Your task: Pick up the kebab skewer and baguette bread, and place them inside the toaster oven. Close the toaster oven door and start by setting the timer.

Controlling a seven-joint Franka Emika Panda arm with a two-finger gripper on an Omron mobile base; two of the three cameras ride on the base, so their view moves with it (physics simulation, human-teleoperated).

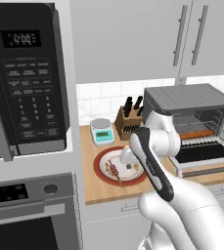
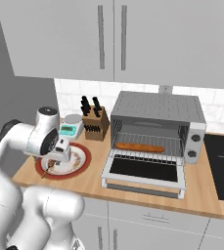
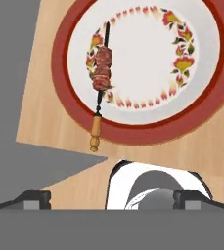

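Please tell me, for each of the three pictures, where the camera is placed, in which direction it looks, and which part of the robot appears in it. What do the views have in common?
Left base view: behind the arm, to its left, facing the counter; white arm at lower right, over the plate.
Right base view: behind, to the right; arm at lower left, the toaster oven with its door down and the baguette bread on the rack.
Hand view: on the hand, looking down at the kebab skewer; the open gripper at bottom.
Shared: plate and skewer appear in all three.
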